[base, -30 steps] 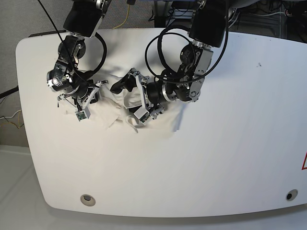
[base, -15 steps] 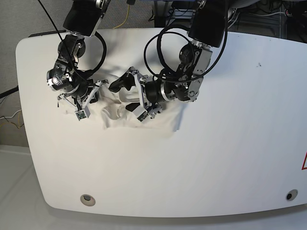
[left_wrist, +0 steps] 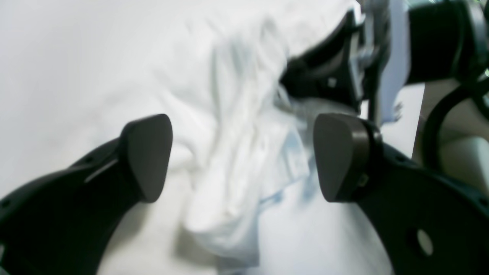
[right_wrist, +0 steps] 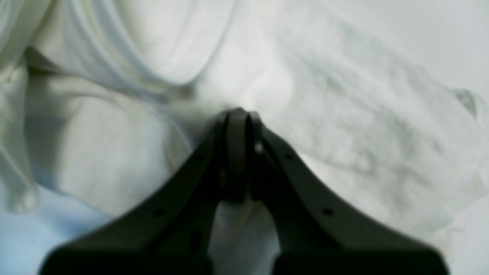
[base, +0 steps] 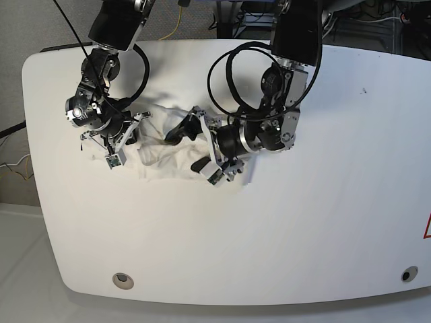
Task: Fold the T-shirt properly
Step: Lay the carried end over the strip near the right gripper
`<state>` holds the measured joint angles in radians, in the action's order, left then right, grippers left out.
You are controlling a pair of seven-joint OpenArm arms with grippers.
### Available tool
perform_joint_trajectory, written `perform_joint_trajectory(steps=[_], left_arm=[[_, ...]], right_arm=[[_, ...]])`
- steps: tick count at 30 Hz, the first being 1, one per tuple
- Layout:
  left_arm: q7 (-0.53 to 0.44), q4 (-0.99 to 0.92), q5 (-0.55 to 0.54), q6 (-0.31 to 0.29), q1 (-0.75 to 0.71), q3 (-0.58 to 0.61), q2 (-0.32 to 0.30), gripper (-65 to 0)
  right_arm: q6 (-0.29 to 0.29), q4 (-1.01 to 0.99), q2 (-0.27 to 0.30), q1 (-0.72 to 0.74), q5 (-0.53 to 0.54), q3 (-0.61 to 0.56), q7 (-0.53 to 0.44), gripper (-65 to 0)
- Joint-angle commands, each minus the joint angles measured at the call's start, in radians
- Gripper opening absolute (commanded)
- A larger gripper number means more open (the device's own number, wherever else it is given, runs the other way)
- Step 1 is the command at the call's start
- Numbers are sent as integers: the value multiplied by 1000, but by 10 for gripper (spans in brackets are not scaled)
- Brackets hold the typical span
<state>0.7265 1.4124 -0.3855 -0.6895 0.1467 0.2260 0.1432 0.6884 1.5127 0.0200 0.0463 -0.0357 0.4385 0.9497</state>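
Observation:
The white T-shirt [base: 159, 159] lies crumpled on the white table [base: 303, 222], between the two arms. In the left wrist view my left gripper [left_wrist: 244, 156] stands wide open just over a bunched fold of the T-shirt [left_wrist: 233, 145], with one finger [left_wrist: 147, 156] on each side of it. In the base view this left gripper [base: 189, 147] sits at the pile's right end. My right gripper [right_wrist: 237, 116] is shut on the T-shirt [right_wrist: 344, 126], its fingertips pinching a ridge of cloth. From the base camera the right gripper [base: 133, 129] is at the pile's left end. No print shows.
Black cables [base: 222, 74] loop above both arms at the table's far side. Two round grommets sit near the front edge, one at the left [base: 122, 280] and one at the right [base: 407, 274]. A red mark [base: 427, 227] shows at the right edge.
The left arm has shifted right and toward the front, its open gripper turning over the pile. The shirt has spread flatter between the grippers. The right arm has barely moved.

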Motion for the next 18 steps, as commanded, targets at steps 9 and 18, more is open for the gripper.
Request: perform_joint_trajectory(steps=[9,18], left_arm=[[94,169,-26,-9,23,-67,9,-100],[81,173,-25,-9,-8,-75,-34,-100]], right_arm=[[10,-16,1,-24,-74,1,136,-650],[10,-14,1,-23,-74,1,136,-650]])
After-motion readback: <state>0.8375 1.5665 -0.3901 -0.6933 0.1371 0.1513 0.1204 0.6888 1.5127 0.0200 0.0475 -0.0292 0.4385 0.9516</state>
